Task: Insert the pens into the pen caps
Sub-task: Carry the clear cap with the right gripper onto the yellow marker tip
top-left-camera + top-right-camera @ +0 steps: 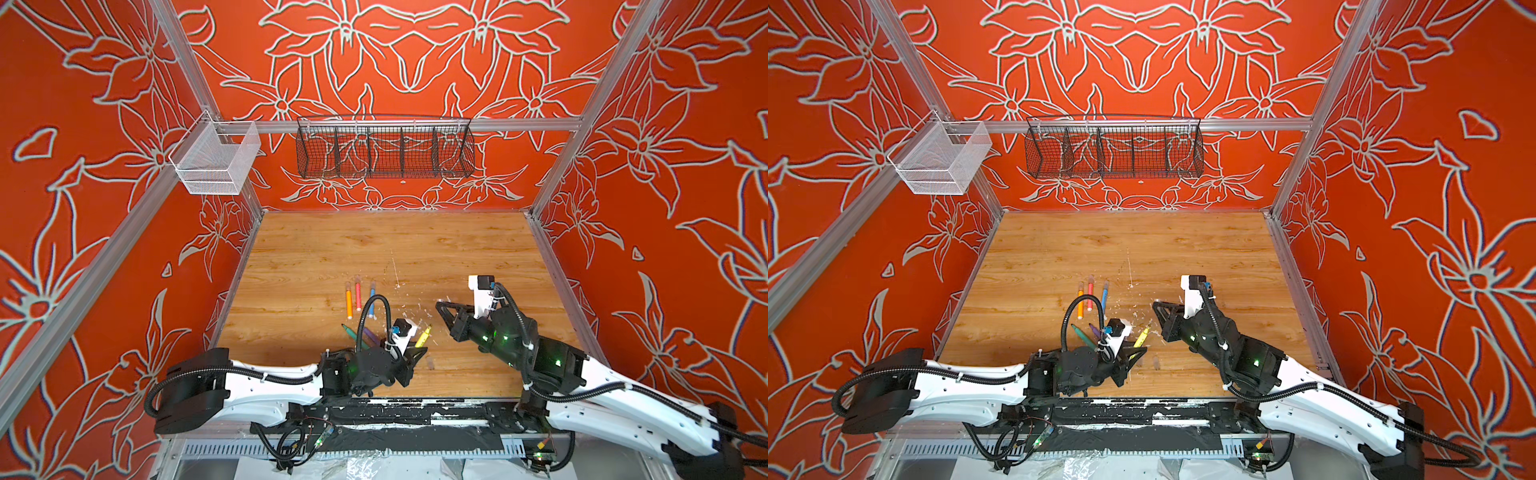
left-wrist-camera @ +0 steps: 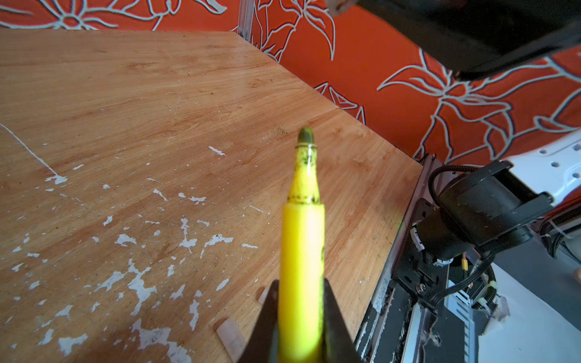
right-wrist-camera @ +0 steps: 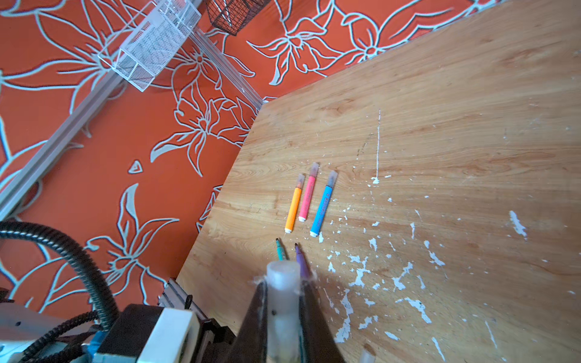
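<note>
**Two grips: yellow pen on the left, clear cap on the right**

The left claw is clamped on the yellow pen, whose bare, darkened tip sticks out ahead of the fingers, above the table. In both top views this pen slants away from the claw near the table's front edge. The right claw is pinched on the clear cap (which end faces forward I can't tell). It is raised over the table, near the left claw but apart from it.

Farther back the orange pen, pink pen and blue pen lie side by side, each with a cap on. The green pen and purple pen lie uncapped, partly hidden under the left arm in the top views. A loose cap lies on the table just beside the left claw, among white flecks.
</note>
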{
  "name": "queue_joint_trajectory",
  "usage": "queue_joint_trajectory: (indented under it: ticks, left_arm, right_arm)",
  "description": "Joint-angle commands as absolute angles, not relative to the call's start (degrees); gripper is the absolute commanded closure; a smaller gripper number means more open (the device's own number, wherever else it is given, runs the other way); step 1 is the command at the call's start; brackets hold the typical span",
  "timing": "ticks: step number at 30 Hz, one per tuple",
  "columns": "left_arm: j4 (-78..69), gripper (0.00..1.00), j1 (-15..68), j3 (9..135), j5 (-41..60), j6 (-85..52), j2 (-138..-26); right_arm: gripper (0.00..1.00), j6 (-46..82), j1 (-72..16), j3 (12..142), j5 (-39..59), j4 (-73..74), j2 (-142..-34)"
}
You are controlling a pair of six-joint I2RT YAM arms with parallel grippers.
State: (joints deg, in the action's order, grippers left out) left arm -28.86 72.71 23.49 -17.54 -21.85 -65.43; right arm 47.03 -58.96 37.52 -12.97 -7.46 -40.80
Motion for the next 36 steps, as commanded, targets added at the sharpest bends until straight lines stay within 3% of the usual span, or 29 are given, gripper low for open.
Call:
queue_joint_trajectory:
  ticks: [1, 36]
  left_arm:
    - [-31.58, 1.0, 72.42, 24.72, -18.45, -22.8, -65.96]
    - [-30.46, 1.0, 72.42, 24.48, -21.87, -26.16, -64.47]
  right_arm:
    - [1.0, 45.88, -59.5, 37.82, -10.95, -3.25, -41.04]
    - [1.0, 48.85, -60.21, 32.17, -11.96, 1.54, -46.19]
